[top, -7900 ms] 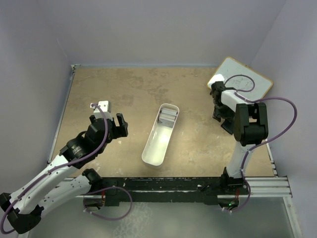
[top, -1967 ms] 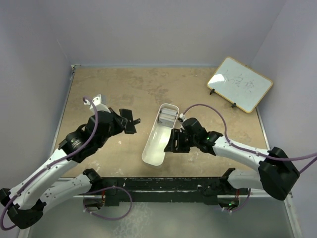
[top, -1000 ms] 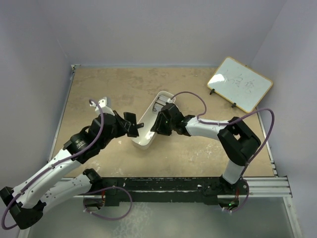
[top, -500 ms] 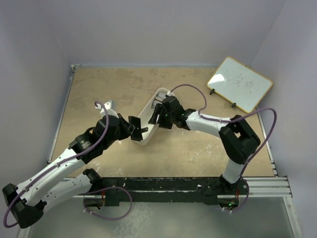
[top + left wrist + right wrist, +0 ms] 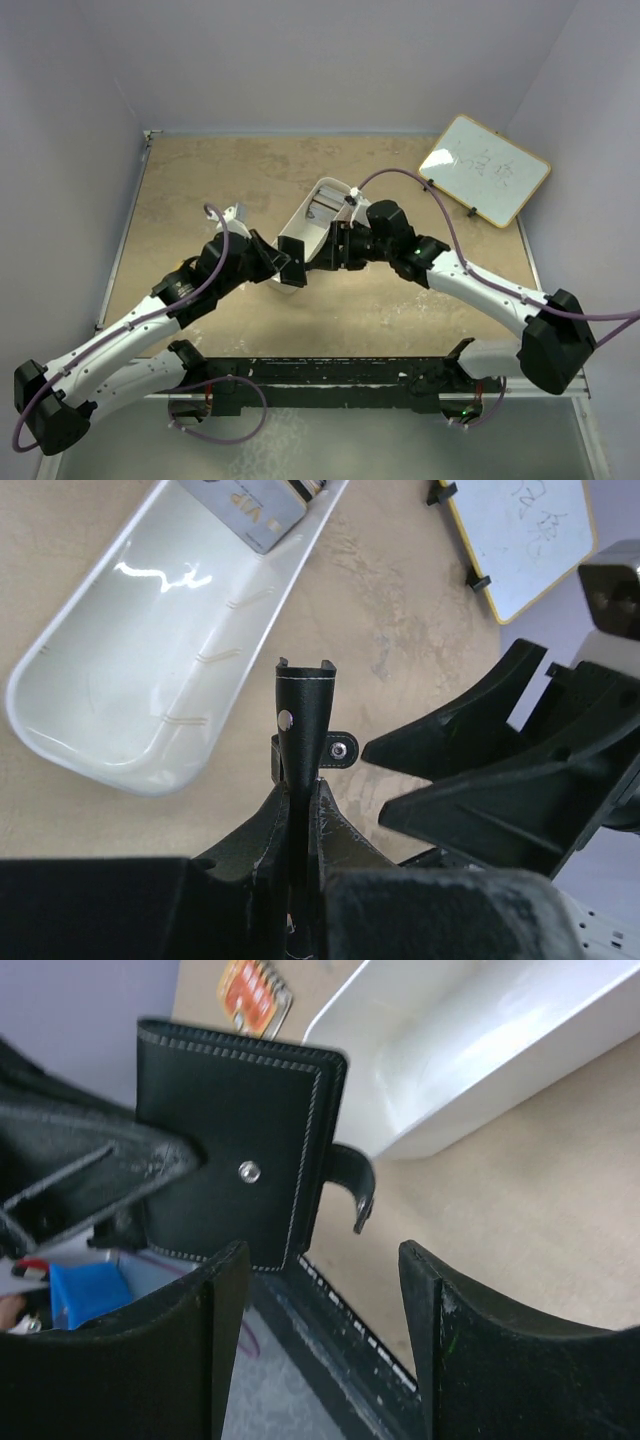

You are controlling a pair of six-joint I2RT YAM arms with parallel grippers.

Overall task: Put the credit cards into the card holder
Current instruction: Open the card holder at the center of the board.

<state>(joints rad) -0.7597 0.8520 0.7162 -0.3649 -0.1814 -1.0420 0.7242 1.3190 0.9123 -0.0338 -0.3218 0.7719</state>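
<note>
My left gripper [image 5: 300, 792] is shut on the lower edge of the black card holder [image 5: 306, 712], which it holds upright and closed off the table. The holder's snap tab [image 5: 357, 1188] hangs loose. In the top view the holder [image 5: 294, 268] sits at the near end of the white tray [image 5: 300, 222]. My right gripper [image 5: 325, 1295] is open and faces the holder's front [image 5: 235, 1140] without touching it; its fingers [image 5: 470, 735] stand just right of the holder. The credit cards [image 5: 250, 510] lie stacked at the tray's far end [image 5: 322, 206].
The long white tray [image 5: 70, 745] lies tilted across the table's middle, close to both grippers. A small whiteboard [image 5: 484, 168] on a stand is at the back right. Walls close the table on the left, back and right.
My left arm has carried the card holder to the right, up to the tray's near end. The right gripper has come over from beside the whiteboard, risen and turned toward the holder.
</note>
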